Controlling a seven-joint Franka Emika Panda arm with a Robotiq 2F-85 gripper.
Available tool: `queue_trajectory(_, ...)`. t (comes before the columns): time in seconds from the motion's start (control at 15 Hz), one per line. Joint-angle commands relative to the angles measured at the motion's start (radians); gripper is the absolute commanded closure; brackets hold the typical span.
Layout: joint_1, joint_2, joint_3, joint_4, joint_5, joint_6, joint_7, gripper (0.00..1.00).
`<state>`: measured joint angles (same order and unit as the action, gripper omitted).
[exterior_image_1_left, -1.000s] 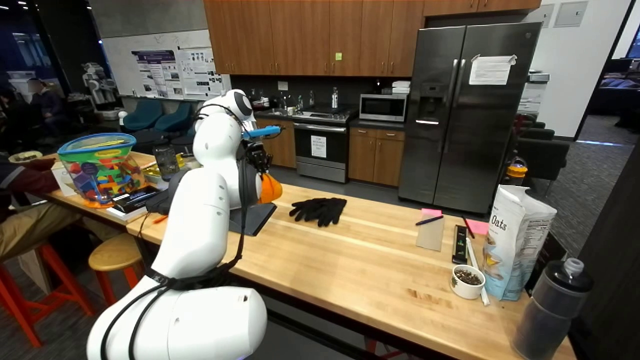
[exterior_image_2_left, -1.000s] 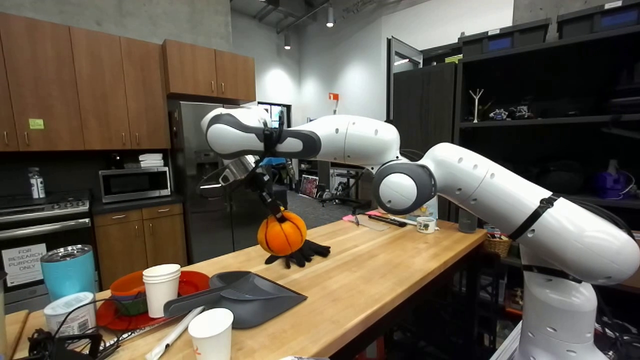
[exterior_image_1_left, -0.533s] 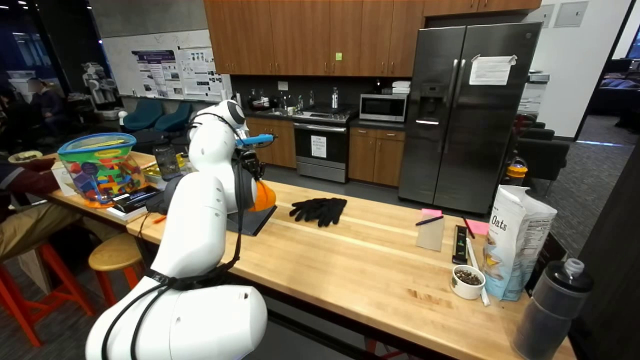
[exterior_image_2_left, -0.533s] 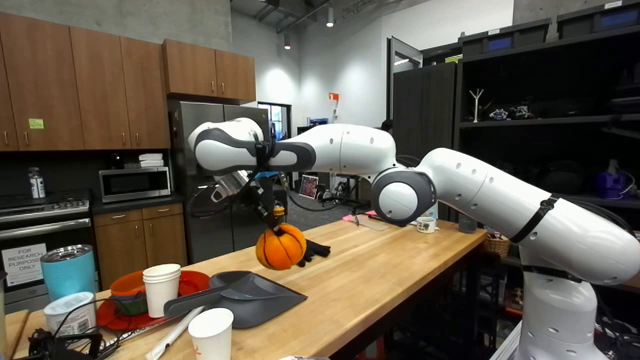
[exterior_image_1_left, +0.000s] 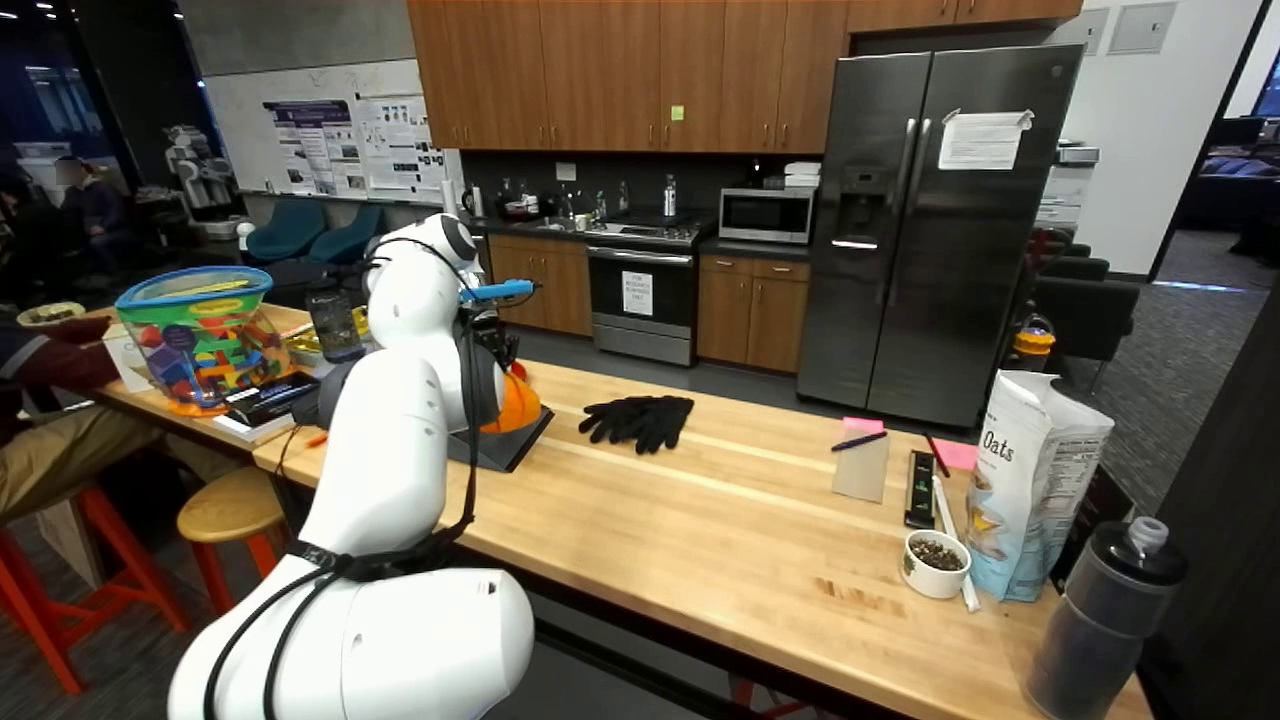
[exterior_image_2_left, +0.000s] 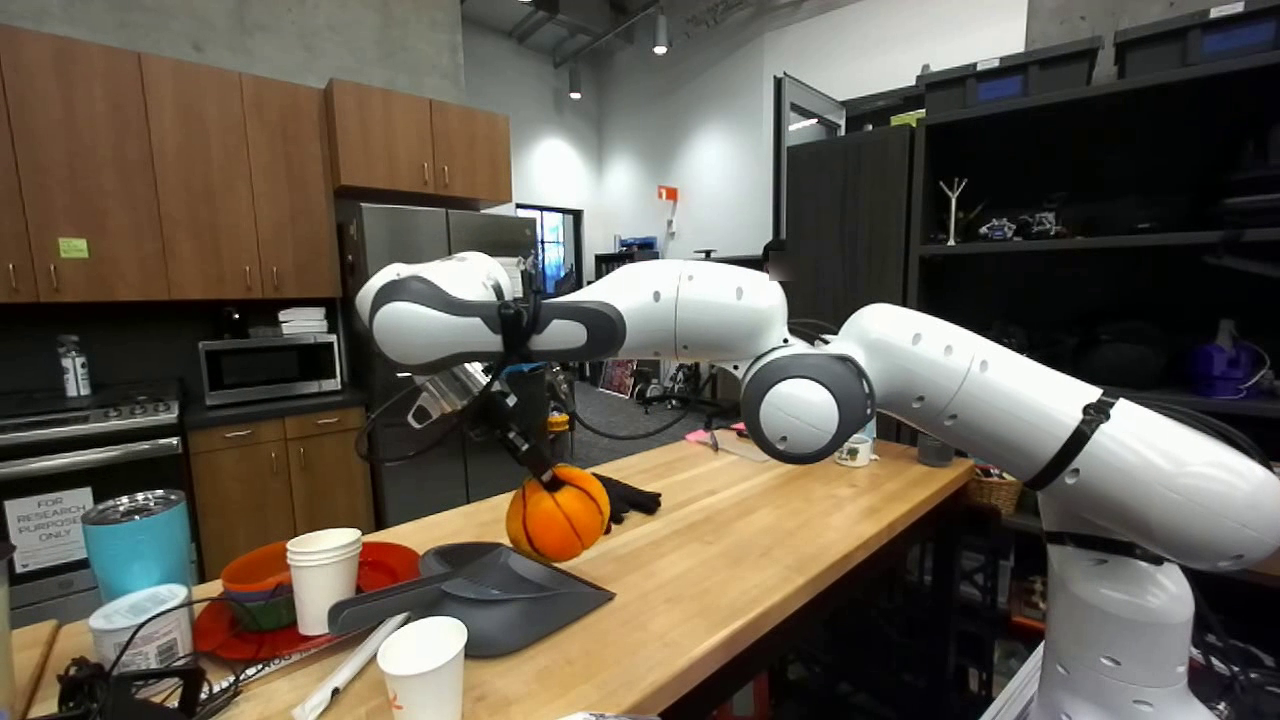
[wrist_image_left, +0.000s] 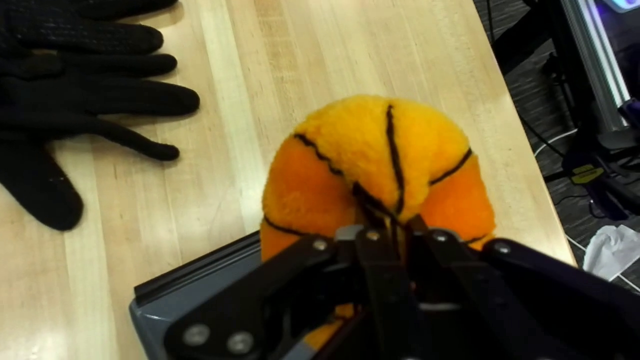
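A plush orange ball with black seams (exterior_image_2_left: 556, 515) is pinched by my gripper (exterior_image_2_left: 546, 478), whose fingers press into its top. In the wrist view the ball's fabric (wrist_image_left: 310, 195) puckers around the nearly closed gripper (wrist_image_left: 387, 217). The ball hangs low by the grey dustpan (exterior_image_2_left: 525, 605); whether it touches the pan cannot be told. One corner of the dustpan (wrist_image_left: 195, 285) shows under the ball in the wrist view. Black gloves (wrist_image_left: 110, 95) lie flat on the table close by. The arm hides part of the ball (exterior_image_1_left: 515, 405) in an exterior view.
White paper cups (exterior_image_2_left: 323, 580), a red plate (exterior_image_2_left: 215, 635) with bowls and a teal tumbler (exterior_image_2_left: 137, 545) stand beyond the dustpan handle. At the opposite table end are an oats bag (exterior_image_1_left: 1030, 490), a small bowl (exterior_image_1_left: 935, 575) and a grey bottle (exterior_image_1_left: 1105, 620).
The arm has lowered, carrying the ball down toward the table and closer to the dustpan. The grip on the ball stays the same. The gloves and dustpan have not moved.
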<state>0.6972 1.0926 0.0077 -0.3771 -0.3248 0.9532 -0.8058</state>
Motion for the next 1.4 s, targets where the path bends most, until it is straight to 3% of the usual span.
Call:
queue_trajectory(0.0, 0.011, -0.001, -0.01, 0.018, -0.008, 0.007, -0.061, 0.97)
queue_trajectory(0.53, -0.001, -0.024, -0.003, -0.005, 0.006, 0.075, -0.181, 0.97)
queue_trajectory(1.33, -0.017, -0.027, 0.014, -0.014, 0.062, 0.124, -0.232, 0.97)
